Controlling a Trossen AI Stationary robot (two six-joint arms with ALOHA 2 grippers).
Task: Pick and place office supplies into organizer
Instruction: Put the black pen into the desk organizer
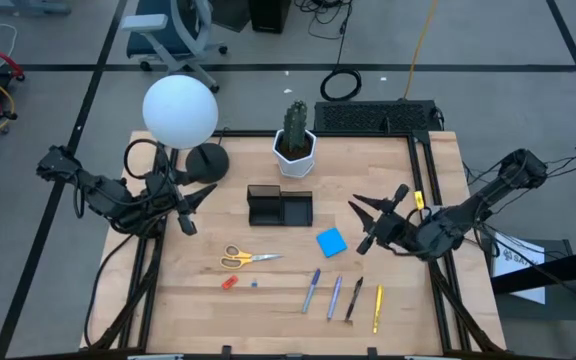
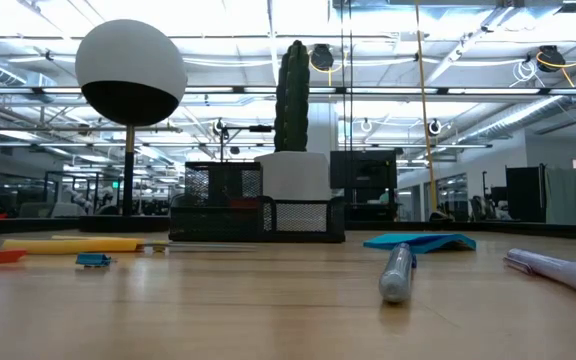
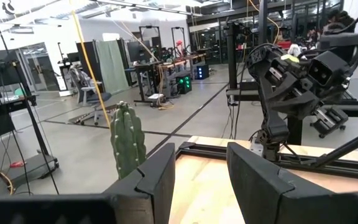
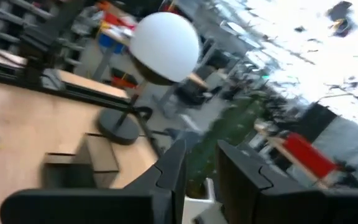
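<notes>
With both arms off to the sides of the table, front to back:
- Four pens lie in a row near the front edge: yellow pen [image 1: 377,308], black pen [image 1: 354,298], purple pen [image 1: 335,296], blue pen [image 1: 313,288].
- To their left is a red-orange piece [image 1: 229,283], with the yellow-handled scissors [image 1: 240,258] just behind it.
- The blue sticky-note pad [image 1: 332,241] lies flat behind the pens.
- The right gripper [image 1: 361,224] is near the pad on its right side, fingers slightly parted and holding nothing.
- The left gripper [image 1: 200,208] is at the left, beside the lamp base [image 1: 206,160], fingers apart and empty.
- The organizer [image 1: 280,207] is mid-table between the grippers, apart from all the supplies.
- The cactus pot [image 1: 295,150] is just behind the organizer.
- The keyboard [image 1: 373,117] is at the back edge, right of centre.
</notes>
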